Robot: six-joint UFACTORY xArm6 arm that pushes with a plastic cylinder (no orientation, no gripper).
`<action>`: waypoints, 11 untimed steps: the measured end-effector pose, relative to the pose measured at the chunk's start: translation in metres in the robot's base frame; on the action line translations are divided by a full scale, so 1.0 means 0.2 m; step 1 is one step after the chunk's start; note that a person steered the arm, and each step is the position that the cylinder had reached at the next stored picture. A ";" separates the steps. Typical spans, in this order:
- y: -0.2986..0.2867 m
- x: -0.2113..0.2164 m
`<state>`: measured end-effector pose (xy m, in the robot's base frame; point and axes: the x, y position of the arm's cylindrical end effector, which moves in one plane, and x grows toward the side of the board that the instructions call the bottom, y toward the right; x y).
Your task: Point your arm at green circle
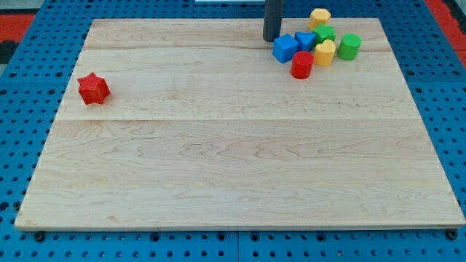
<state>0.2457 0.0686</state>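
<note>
The green circle (349, 46), a round green block, sits at the right end of a cluster near the view's top right. My tip (271, 38) is the lower end of the dark rod. It stands at the cluster's left, just left of a blue block (285, 48), well left of the green circle. Between them lie a second blue block (306, 39), a red round block (301, 65), a yellow block (325, 52) and another green block (325, 33), partly hidden. A second yellow block (319, 17) lies above the cluster.
A red star block (93, 88) lies alone at the view's left on the wooden board (218, 160). A blue pegboard surface surrounds the board.
</note>
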 end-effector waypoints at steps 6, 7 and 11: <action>-0.25 -0.10; -0.42 0.43; 0.90 0.04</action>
